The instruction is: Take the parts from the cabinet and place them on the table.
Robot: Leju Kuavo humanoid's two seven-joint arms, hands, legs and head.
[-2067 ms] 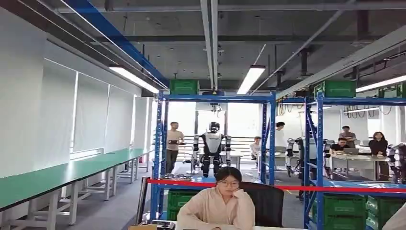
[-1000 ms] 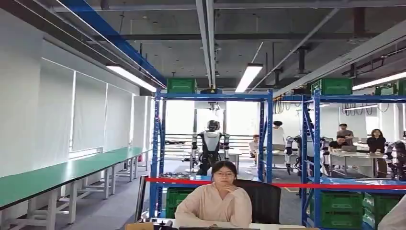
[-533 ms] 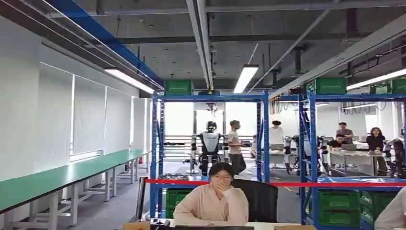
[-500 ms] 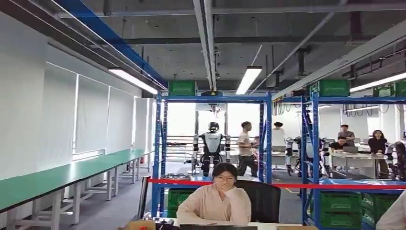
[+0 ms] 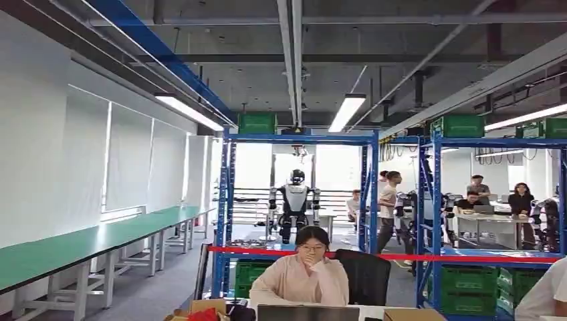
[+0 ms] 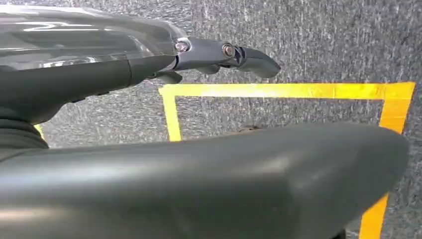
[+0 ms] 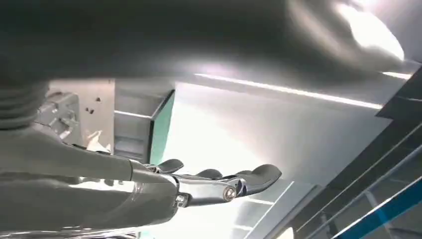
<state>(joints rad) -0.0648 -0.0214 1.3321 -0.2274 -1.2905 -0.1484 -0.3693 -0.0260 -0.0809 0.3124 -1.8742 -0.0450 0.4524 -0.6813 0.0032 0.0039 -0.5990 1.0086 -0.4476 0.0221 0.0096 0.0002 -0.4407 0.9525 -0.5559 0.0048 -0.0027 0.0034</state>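
Shelving, blue-framed, is seen across the hall with green crates on top and below; whether parts lie on it cannot be told. Tabletop, long and green, is set along the left wall. Person is seated in front. Left hand is held with fingers extended over yellow floor tape, nothing grasped. Right hand is likewise extended, nothing grasped.

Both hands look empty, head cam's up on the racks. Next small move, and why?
Probably tilt the head down to find the parts: the left robot hand and right robot hand hold nothing, and the head view faces the blue rack, with a seated person in front.
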